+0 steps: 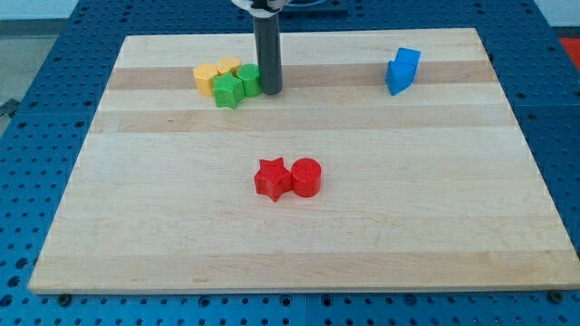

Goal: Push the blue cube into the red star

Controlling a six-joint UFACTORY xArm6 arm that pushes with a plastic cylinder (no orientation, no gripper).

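The blue cube (408, 61) sits near the view's top right, touching a second blue block (397, 78) just below-left of it. The red star (271, 178) lies near the board's middle, touching a red cylinder (306, 177) on its right. My tip (269, 91) rests on the board near the view's top, left of centre, right beside a green block (249, 79). It is far left of the blue cube and well above the red star.
A cluster sits left of my tip: a green star (227, 91), a green block, and two yellow blocks (207, 77) (228, 65). The wooden board (136, 226) lies on a blue perforated table.
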